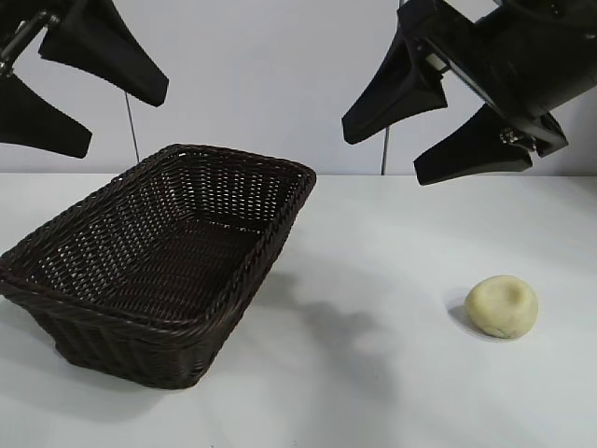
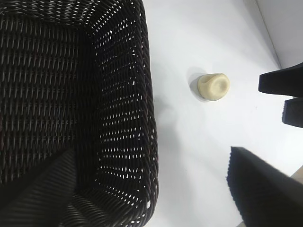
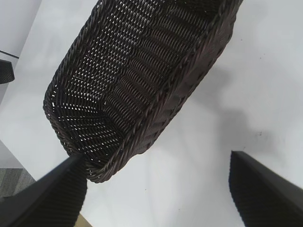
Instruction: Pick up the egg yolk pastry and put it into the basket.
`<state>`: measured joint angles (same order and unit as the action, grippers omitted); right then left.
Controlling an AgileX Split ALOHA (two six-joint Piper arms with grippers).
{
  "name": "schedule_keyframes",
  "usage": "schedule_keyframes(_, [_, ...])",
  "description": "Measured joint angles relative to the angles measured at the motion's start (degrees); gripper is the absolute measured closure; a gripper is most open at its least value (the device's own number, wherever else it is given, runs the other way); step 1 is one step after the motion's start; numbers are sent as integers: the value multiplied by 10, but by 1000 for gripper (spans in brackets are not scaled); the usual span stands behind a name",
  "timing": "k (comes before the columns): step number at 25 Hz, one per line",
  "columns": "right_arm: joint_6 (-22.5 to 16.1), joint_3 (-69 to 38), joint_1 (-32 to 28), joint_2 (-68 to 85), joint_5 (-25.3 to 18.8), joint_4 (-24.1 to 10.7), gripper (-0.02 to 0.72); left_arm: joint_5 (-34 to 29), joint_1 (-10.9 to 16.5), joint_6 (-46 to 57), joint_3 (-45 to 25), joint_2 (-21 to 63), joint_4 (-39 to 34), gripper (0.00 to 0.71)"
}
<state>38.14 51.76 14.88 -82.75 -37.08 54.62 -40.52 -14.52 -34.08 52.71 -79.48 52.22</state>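
The right tool (image 1: 446, 138), a pair of black tapered fingers spread wide apart with nothing between them, hangs in the upper right of the exterior view, high above the white worktop (image 1: 373, 373). Below it and a little toward the right edge of that frame sits the small pale cream-yellow dome-shaped egg yolk pastry (image 1: 502, 305), resting alone on the worktop with its shallow dent facing up, well apart from everything else. The right wrist view looks toward the basket and does not show the pastry at all, so the tool is not aimed at it. The left tool (image 1: 89, 112), also black and spread open on nothing, hovers in the upper left corner of the exterior view above the large dark brown woven wicker rectangular basket (image 1: 280, 210), which fills the left half of the frame with its open mouth up and nothing inside. The pastry lies to the right of the basket with bare worktop between them; the left wrist view shows it beyond the basket's braided rim. The right arm is clearly the nearer one, and since the pastry is round, no particular approach angle seems needed, only a descent slightly rightward in the exterior view.
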Motion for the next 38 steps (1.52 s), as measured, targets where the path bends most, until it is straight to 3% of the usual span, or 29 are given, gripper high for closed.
schedule_keyframes(30, [0, 0, 0, 0, 1, 1, 115, 27, 0, 4, 0, 0, 2, 83])
schedule_keyframes(38, [0, 0, 0, 0, 7, 1, 115, -38, 0, 158, 4, 0, -1, 83])
